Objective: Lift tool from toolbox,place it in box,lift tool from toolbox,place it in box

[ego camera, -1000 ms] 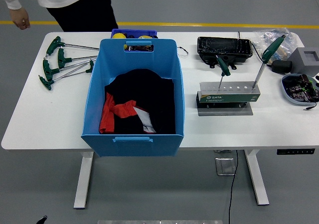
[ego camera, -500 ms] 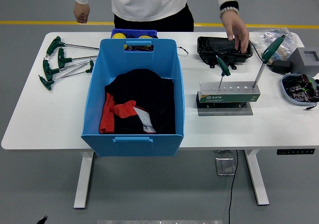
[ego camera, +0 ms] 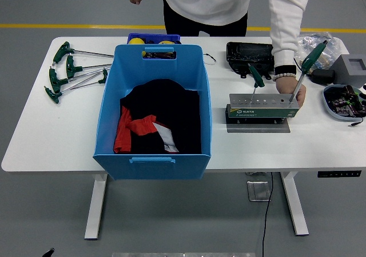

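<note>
A grey tool stand [ego camera: 262, 109] sits right of centre on the white table [ego camera: 51, 137]. Two green-handled T wrenches stand in it: a short one [ego camera: 255, 76] at its left end and a tall one [ego camera: 309, 60] at its right end. A large blue box [ego camera: 154, 111] stands in the middle, with black and red cloth [ego camera: 154, 123] inside. A person in a white top stands at the far side; one hand [ego camera: 290, 88] rests at the stand's right end, by the tall wrench's shaft. Neither robot hand is in view.
Several more green T wrenches [ego camera: 71, 71] lie at the table's far left. A black tray [ego camera: 249, 56] sits behind the stand. A grey device [ego camera: 350, 68] and a bowl of small parts [ego camera: 342, 101] are at the right edge. A small blue bin [ego camera: 153, 39] is behind the box.
The person has walked from the far left to the right side. Their hand went from the black tray down to the right end of the tool stand.
</note>
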